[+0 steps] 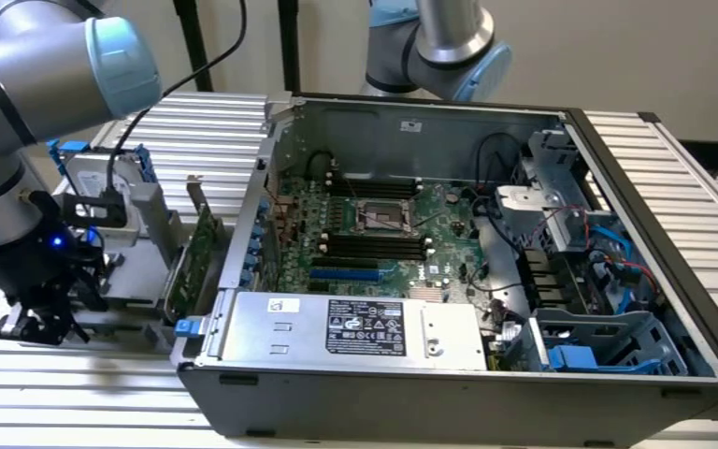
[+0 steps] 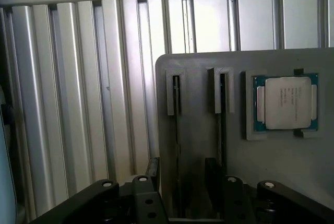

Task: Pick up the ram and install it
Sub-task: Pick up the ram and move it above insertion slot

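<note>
Item 1, arm [image 1: 35,84]: grey tube with pale blue joint caps. You have it at the exterior view's left, elbow high, forearm dropping steeply toward the near side.
Item 2, wrist [image 1: 50,245]: black, a small blue light lit on it, pointing down.
Item 3, gripper [image 1: 37,323]: black, hanging low at the near left. In the wrist view its two dark fingers [image 2: 154,171] stand apart with a clear gap between them.
Item 4, joint [image 1: 440,47]: grey with a blue cap, far centre.
</note>
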Motion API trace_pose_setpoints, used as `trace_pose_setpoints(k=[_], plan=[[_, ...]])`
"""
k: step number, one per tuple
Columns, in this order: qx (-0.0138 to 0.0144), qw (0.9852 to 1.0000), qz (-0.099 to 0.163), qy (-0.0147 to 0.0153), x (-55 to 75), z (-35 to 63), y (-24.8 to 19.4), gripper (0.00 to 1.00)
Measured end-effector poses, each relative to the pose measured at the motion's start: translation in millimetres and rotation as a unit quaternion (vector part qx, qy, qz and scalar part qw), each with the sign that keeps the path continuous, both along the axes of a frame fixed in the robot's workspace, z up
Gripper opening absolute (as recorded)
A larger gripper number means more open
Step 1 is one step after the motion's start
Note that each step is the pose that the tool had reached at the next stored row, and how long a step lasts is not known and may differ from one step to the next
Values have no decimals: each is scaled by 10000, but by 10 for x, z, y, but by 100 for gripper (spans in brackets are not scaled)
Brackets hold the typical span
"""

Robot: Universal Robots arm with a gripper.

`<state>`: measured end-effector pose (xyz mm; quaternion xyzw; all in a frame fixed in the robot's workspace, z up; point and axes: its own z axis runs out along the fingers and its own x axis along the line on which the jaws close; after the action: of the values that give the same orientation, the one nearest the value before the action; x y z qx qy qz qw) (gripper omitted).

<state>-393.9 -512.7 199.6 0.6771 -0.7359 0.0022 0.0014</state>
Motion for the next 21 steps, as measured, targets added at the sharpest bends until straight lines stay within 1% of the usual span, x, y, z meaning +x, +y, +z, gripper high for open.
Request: trace_pose_setpoints(k=[4, 8, 12, 14, 15, 18, 20, 21], plan=[[-1, 10000, 81, 13, 0, -36, 0, 48], [-4, 9997, 236, 22, 2, -54, 1, 48], [-19, 9995, 324, 27, 8, -64, 0, 48], [-22, 9994, 344, 27, 19, -65, 0, 46], [-22, 9994, 348, 27, 25, -66, 0, 39], [-26, 9993, 360, 26, 37, -68, 1, 39], [-34, 9993, 366, 32, 38, -70, 1, 39], [-38, 9993, 368, 34, 39, -71, 1, 37]])
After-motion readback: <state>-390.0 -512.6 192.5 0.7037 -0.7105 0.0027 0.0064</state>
